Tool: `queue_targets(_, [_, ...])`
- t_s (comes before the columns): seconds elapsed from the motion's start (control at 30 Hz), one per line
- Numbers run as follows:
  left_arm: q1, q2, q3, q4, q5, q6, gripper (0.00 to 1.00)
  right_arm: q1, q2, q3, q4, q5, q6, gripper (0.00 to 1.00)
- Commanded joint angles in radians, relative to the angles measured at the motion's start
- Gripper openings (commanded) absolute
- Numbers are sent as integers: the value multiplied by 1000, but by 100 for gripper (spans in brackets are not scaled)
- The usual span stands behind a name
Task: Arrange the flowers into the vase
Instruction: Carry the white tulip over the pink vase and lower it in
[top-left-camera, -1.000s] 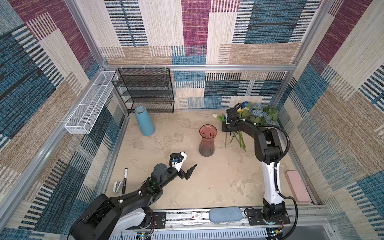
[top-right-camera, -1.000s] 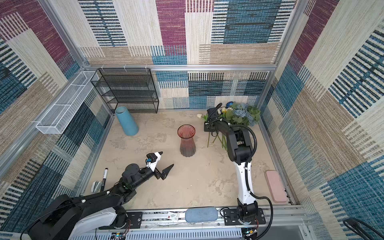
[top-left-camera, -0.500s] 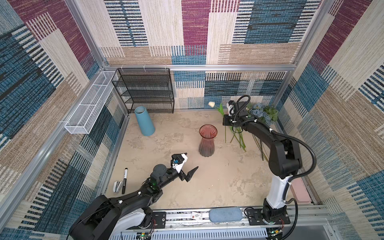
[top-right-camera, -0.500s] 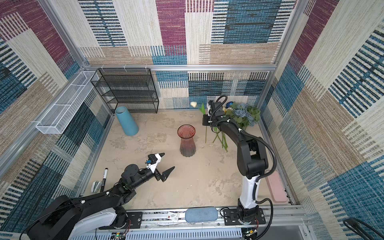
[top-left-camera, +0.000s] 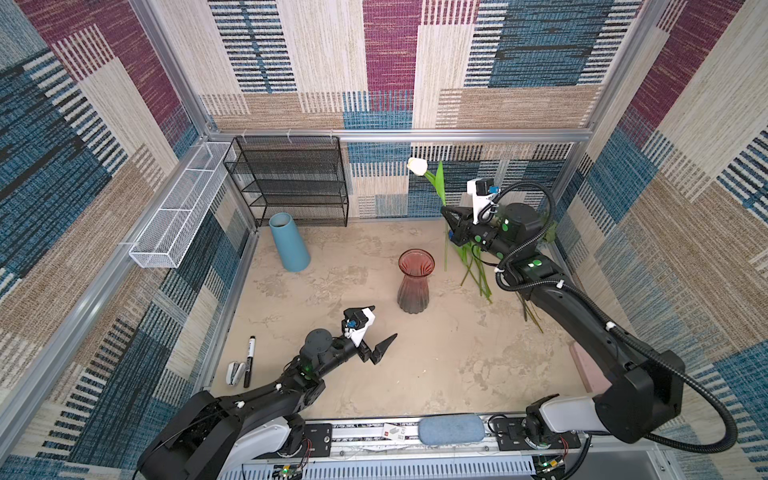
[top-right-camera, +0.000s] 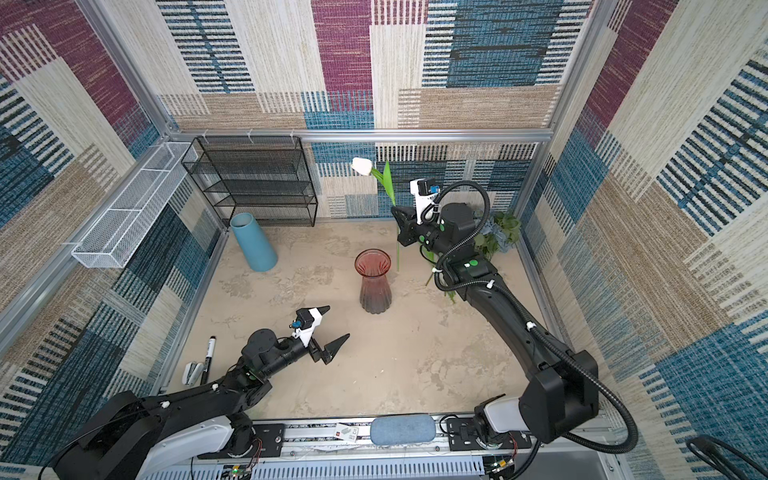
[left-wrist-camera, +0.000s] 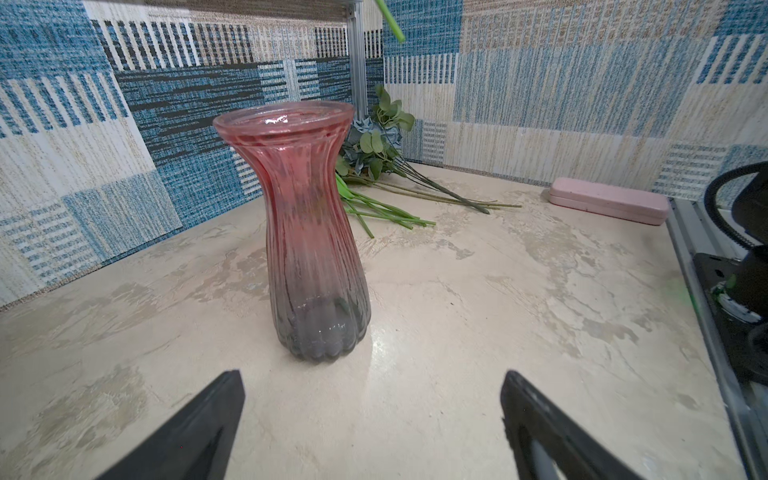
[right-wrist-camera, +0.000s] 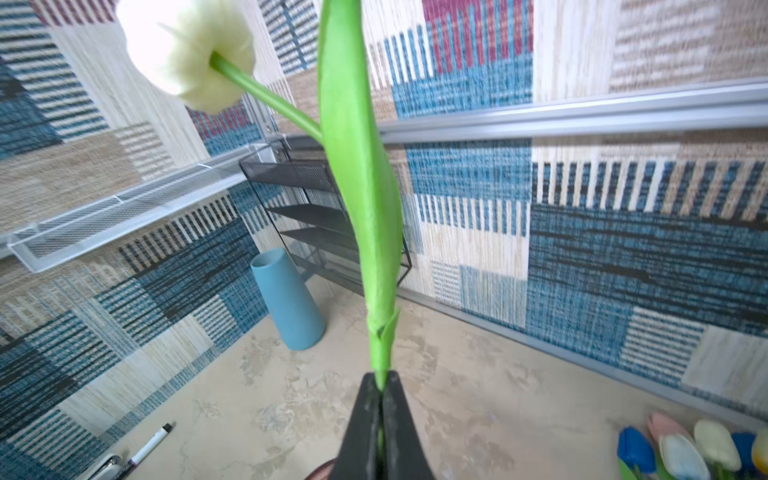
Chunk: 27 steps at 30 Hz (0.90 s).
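A pink-to-grey ribbed glass vase (top-left-camera: 416, 279) (top-right-camera: 372, 279) (left-wrist-camera: 307, 232) stands upright mid-table, nothing in it. My right gripper (top-left-camera: 448, 212) (top-right-camera: 398, 212) (right-wrist-camera: 380, 380) is shut on the green stem of a white tulip (top-left-camera: 417, 165) (top-right-camera: 362, 165) (right-wrist-camera: 187, 50), held upright in the air behind and right of the vase, stem end hanging beside the rim. The other flowers (top-left-camera: 478, 266) (left-wrist-camera: 382, 145) lie in the back right corner; several tulip heads (right-wrist-camera: 681, 449) show there. My left gripper (top-left-camera: 381, 322) (top-right-camera: 337, 321) (left-wrist-camera: 372, 374) stands open in front of the vase, holding nothing.
A blue cone-shaped vase (top-left-camera: 289, 243) and a black mesh shelf (top-left-camera: 291, 183) stand at the back left. A white wire basket (top-left-camera: 178, 208) hangs on the left wall. A marker (top-left-camera: 250, 359) lies at the front left. A pink case (left-wrist-camera: 609, 201) lies by the right wall.
My right gripper has lifted the white tulip up off the flower pile and carried it left toward the vase. The left gripper has barely moved.
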Motion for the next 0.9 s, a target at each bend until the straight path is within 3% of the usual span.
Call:
queue_targets(0.0, [-1, 5, 3, 52, 21, -7, 99, 9, -38, -65, 240, -112, 16, 0])
queue_targets(0.37, [-1, 4, 3, 48, 21, -2, 99, 62, 51, -132, 551, -165, 73, 0])
queue_targets(0.87, [-3, -1, 7, 29, 20, -1, 99, 107, 204, -189, 701, -11, -1, 0])
